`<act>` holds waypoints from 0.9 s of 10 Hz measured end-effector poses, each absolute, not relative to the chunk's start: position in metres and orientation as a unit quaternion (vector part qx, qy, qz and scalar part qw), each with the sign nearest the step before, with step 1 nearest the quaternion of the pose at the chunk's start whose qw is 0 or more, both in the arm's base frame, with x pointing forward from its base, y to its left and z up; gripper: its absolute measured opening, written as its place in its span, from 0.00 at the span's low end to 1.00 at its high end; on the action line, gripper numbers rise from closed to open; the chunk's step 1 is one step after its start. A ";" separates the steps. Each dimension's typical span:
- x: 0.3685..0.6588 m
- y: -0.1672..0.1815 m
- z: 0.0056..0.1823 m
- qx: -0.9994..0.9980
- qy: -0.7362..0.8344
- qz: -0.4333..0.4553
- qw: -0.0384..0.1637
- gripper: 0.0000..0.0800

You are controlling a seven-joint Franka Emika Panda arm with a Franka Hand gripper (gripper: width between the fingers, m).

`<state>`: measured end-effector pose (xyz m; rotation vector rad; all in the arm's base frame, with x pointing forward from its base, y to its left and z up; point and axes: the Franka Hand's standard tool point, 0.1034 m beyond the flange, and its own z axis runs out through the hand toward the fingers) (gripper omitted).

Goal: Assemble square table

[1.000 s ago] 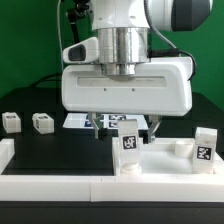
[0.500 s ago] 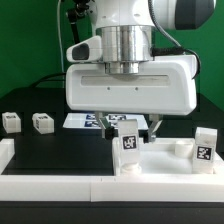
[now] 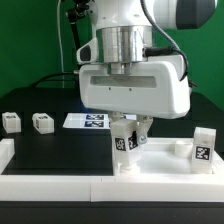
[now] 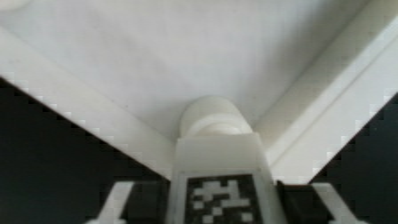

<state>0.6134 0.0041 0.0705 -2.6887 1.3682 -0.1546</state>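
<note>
The square table's white slab (image 3: 168,160) lies at the exterior view's right, rimmed hollow face up (image 4: 196,55). A white tagged leg (image 3: 127,143) stands upright at the slab's corner; in the wrist view that leg (image 4: 221,165) fills the gap between my fingers (image 4: 135,200). My gripper (image 3: 129,138) (image 4: 221,206) is shut on this leg, one finger pressed to each side. Two more legs (image 3: 10,122) (image 3: 42,122) lie loose at the exterior view's left. A third leg (image 3: 204,148) stands in the slab's corner at the far right.
The marker board (image 3: 86,121) lies flat behind the gripper. A low white wall (image 3: 60,185) edges the black worktop along the front. A dark stand and cables rise at the back.
The gripper's fingers have closed from wide open onto the leg at the slab's corner. The hand has shifted a little toward the exterior view's right.
</note>
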 end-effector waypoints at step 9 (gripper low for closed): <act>0.623 0.019 0.069 -0.719 0.690 0.017 0.075 0.36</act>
